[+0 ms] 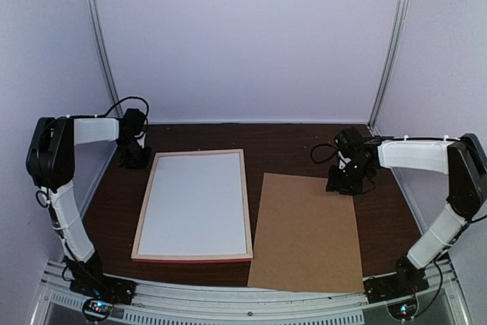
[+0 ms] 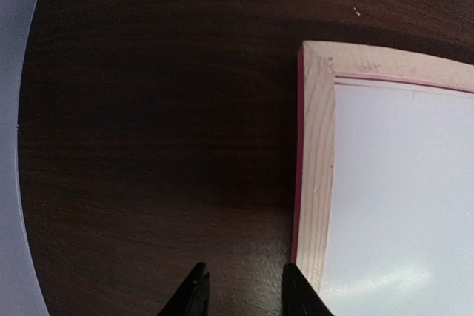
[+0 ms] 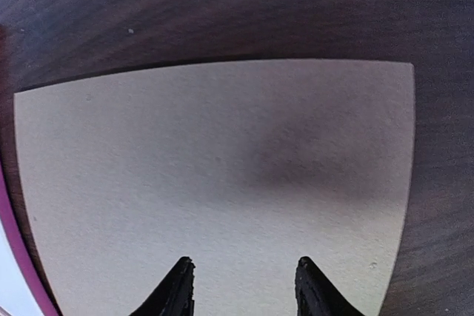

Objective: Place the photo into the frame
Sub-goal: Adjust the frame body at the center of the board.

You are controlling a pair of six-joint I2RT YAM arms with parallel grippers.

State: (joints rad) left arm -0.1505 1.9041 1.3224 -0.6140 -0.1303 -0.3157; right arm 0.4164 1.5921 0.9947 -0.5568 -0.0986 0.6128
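The frame (image 1: pixel 246 203) lies flat left of centre on the dark table, back up, with pale wood edges (image 2: pixel 317 168) and a pink outer rim. A plain white sheet (image 1: pixel 194 203) fills its opening. No printed picture shows, so I cannot tell whether this sheet is the photo. My left gripper (image 1: pixel 134 154) hovers over bare table just outside the frame's far left corner, its jaws (image 2: pixel 244 286) open with nothing between them. My right gripper (image 1: pixel 347 177) hangs over the far right part of the brown board, open and empty (image 3: pixel 243 279).
A plain brown backing board (image 1: pixel 308 234) (image 3: pixel 222 168) lies flat to the right of the frame, its near edge reaching the table's front. The frame's pink rim (image 3: pixel 21 253) shows at the left of the right wrist view. Pale walls enclose the table on three sides.
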